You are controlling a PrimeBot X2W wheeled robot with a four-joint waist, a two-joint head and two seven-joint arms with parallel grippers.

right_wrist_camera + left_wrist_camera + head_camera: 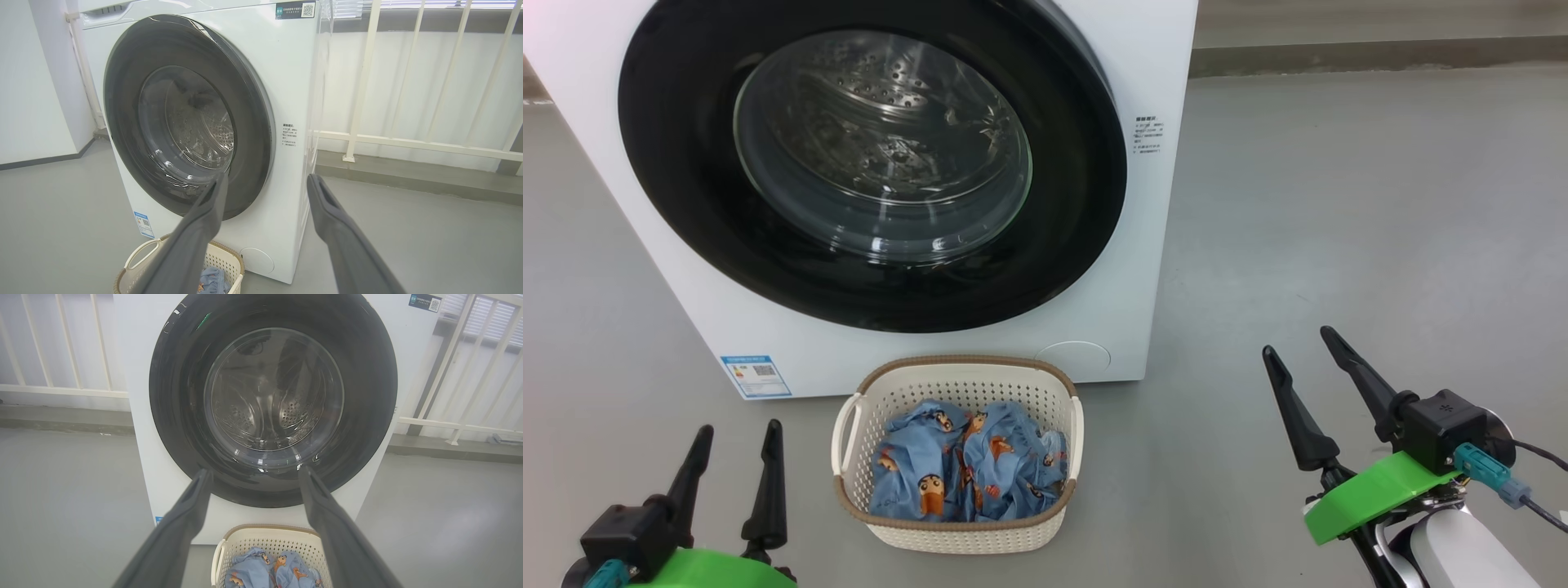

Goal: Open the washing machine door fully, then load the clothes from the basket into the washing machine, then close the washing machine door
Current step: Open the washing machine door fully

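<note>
The white washing machine stands ahead with its round black-rimmed door slightly ajar, its right edge out from the front; the steel drum shows through the glass. On the floor before it sits the cream basket, holding the crumpled light blue clothes. My left gripper hangs open to the left of the basket, apart from it. Off to the basket's right my right gripper is open and empty too. The door, basket and clothes lie beyond the left fingers; the door shows past the right fingers.
Grey floor spreads to the right of the machine and around the basket. A white railing with a low kerb runs behind the machine. A blue label sticker sits at the machine's lower left corner.
</note>
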